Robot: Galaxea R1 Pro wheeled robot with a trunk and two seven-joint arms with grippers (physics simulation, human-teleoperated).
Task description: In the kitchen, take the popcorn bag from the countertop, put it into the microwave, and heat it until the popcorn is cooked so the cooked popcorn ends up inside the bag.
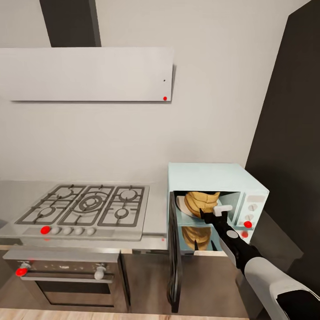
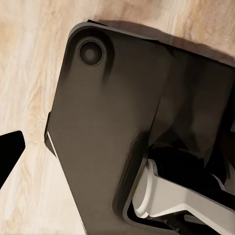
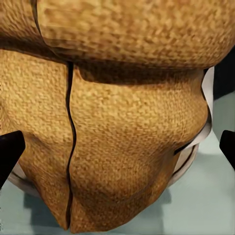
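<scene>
A pale grey kitchen wall backs a shiny grey countertop (image 1: 156, 212), with the light wood floor (image 2: 24, 73) showing in the left wrist view. At about four o'clock in the head view stands the mint-blue microwave (image 1: 213, 174), its dark glass door (image 1: 174, 253) swung wide open toward seven o'clock of the cavity. Inside the cavity sits the popcorn bag (image 1: 202, 201), a mustard-tan woven sack, resting on the white turntable plate (image 1: 181, 205); its reflection shows on the cavity floor below. In the right wrist view the bag (image 3: 122, 122) looms very close, wrinkled and seamed, with the plate's white rim (image 3: 193, 156) curving beneath it on the pale blue floor of the oven.

The right gripper (image 1: 209, 218) reaches into the opening from five o'clock, just at the bag's near side. Its two dark fingertips (image 3: 11, 152) stand far apart at either side of the bag, spread and not pressing the cloth, so the fingers are released.

On the microwave's right panel sit round knobs (image 1: 252, 207) and a red dot (image 1: 247, 224). At nine o'clock of the microwave lies the five-burner gas hob (image 1: 86, 204), with a built-in oven (image 1: 66, 280) beneath it and a flat grey range hood (image 1: 86, 74) at twelve o'clock above.

The left gripper (image 2: 10, 149) shows one dark fingertip over the robot's dark base (image 2: 112, 122); whether its fingers are parted or closed I cannot tell.
</scene>
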